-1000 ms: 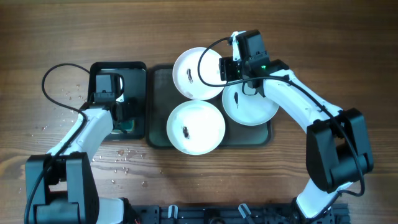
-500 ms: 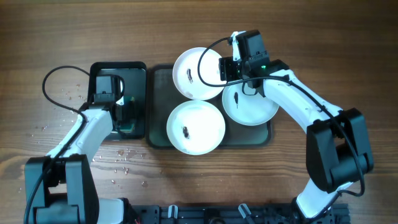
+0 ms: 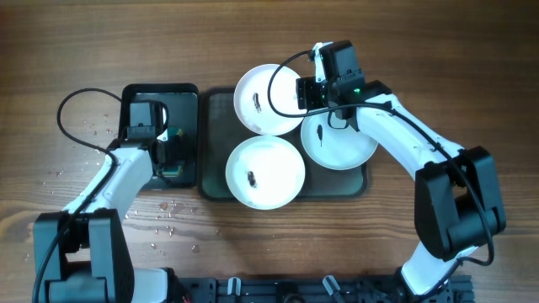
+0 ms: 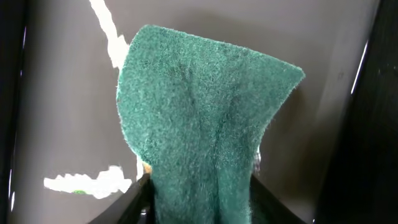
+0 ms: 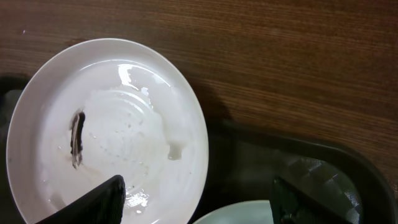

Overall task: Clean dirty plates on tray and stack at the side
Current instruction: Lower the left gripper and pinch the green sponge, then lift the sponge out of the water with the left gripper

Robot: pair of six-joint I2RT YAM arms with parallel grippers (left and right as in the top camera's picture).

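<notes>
Grey-green and low-rimmed, the tray (image 3: 215,118) sits in the middle of the wooden table (image 3: 438,50) and carries all three white plates. The far plate (image 3: 268,99) hangs over the tray's far rim, the near plate (image 3: 264,172) reaches past its near rim, and the right-hand plate (image 3: 338,139) lies toward its right end. The three crowd together, and whether their rims touch cannot be told. Each has a short dark smear (image 3: 251,178) near its centre. In the right wrist view the far plate looks wet and glossy, with ripples around the mark.

Left of the tray stands a narrower black tray (image 3: 160,88) with a shiny floor. The left gripper (image 3: 173,156) hangs over it, pinching a green scouring pad (image 4: 199,124) by its lower end, so the pad's rough face fills the left wrist view.

The right gripper (image 3: 307,93) hovers at the far plate's right rim. Its fingers (image 5: 93,202) are spread wide, one above the plate and the other above the tray, holding nothing.

Water droplets (image 3: 164,210) speckle the table near the left arm.
</notes>
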